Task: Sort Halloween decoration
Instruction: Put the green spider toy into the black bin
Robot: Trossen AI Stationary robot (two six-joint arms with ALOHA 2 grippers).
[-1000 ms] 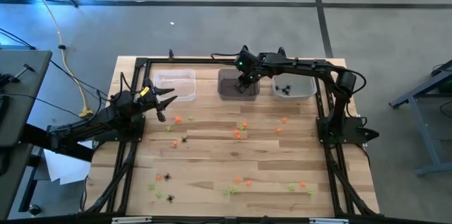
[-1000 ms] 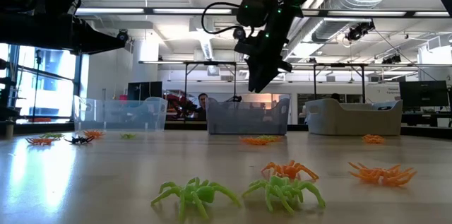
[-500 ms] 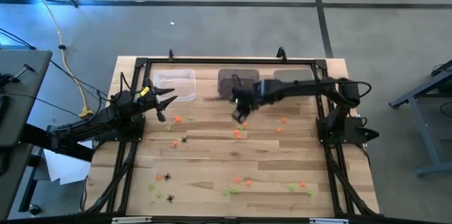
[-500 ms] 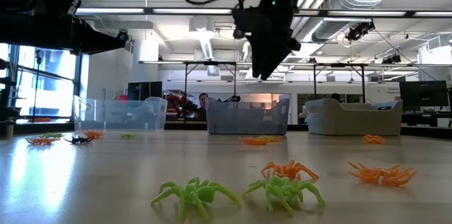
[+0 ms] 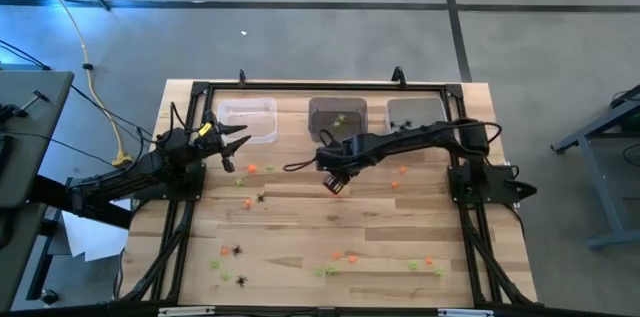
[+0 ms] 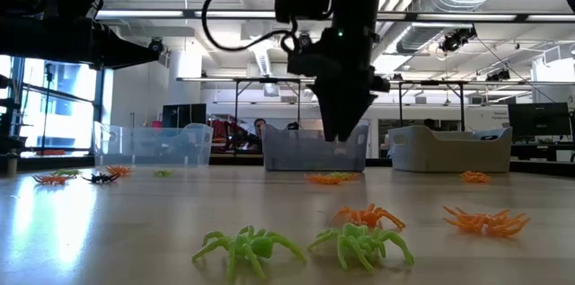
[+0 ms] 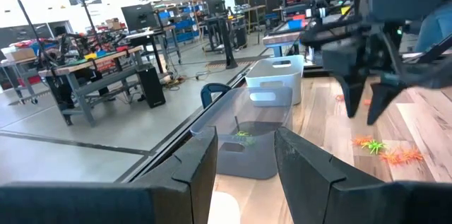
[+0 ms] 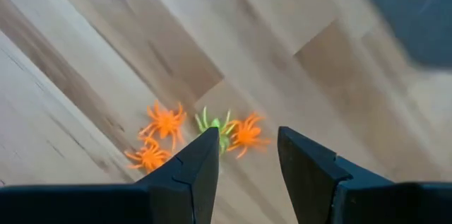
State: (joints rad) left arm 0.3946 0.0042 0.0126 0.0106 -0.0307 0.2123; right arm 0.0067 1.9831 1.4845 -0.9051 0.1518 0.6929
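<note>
Tiny spider-shaped trinkets lie scattered on the wooden table. In the right wrist view, three orange ones and a lime-green one sit in a cluster. My right gripper hangs open just above that cluster, pointing down and touching nothing. It also shows in the low view over the cluster. My left gripper waits open and level at the far left, beside the clear bin.
Three bins stand along the far edge; the middle bin has a green trinket in it, and the right bin is behind my right arm. Black spiders, green and orange trinkets lie toward the left and near edges.
My right gripper has swung from above the middle bin toward the table's near edge and come down. It now hangs over the orange and green cluster. My left arm has kept still.
</note>
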